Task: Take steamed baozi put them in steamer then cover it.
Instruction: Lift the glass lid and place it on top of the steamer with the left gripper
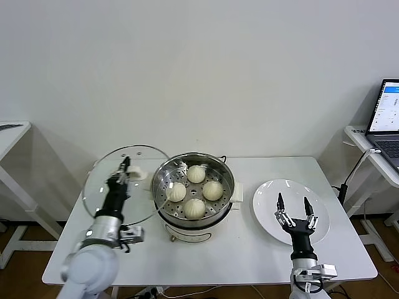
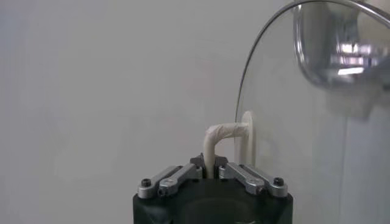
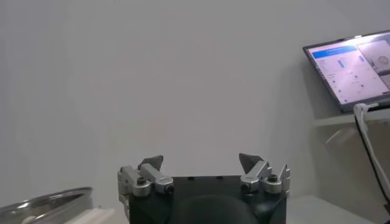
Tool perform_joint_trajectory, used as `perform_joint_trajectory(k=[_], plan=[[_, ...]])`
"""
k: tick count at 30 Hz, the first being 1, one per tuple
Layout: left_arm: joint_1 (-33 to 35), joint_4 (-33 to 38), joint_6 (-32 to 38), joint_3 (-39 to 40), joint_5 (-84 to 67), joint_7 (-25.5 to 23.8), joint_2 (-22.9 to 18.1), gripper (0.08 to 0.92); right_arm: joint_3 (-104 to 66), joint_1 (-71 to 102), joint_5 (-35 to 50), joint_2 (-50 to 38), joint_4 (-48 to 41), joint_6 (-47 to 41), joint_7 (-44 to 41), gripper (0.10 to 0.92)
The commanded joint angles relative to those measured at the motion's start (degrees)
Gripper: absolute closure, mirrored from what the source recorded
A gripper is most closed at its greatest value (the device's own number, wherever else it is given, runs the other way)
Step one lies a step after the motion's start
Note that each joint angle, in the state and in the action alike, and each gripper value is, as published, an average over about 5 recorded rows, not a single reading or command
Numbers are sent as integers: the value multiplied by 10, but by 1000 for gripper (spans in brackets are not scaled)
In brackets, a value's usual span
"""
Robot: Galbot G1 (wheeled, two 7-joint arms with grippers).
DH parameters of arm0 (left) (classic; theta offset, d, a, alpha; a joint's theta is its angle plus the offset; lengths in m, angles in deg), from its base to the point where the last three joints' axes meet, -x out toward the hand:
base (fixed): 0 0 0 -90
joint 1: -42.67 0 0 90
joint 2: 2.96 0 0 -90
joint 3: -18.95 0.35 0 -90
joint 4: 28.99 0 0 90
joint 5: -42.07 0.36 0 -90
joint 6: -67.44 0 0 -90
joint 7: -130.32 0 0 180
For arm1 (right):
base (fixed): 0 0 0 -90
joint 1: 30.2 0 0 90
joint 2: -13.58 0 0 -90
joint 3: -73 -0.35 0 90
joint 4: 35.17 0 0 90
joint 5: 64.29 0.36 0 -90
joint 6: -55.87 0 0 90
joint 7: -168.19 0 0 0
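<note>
Glass cover hangs tilted from our left pincer, pinched by its handle, beside the steamer with 4 baozi loaded; right pincer idles spread.

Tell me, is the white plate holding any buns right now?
No. The white plate is bare; all four buns sit inside the steel steamer.

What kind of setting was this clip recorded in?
Probably a lab or office test area, not a kitchen: a plain white worktable against a bare white wall, an open laptop on a side stand, and a shiny round steel steamer as prop.
</note>
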Motion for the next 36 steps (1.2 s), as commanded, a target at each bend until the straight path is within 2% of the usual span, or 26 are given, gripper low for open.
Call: perform_joint_trajectory(k=[1, 11, 20, 36], plan=[[-146, -73, -88, 211, 87, -53, -43, 808, -10, 4, -4, 6, 0, 1, 0, 203], [-205, -157, -106, 255, 114, -59, -109, 808, -15, 6, -11, 12, -6, 1, 1, 203], [-210, -191, -111, 256, 129, -60, -145, 808, -13, 0, -17, 14, -14, -1, 3, 203], [-192, -207, -107, 242, 125, -48, -158, 808, -10, -5, -18, 12, -22, 0, 2, 203]])
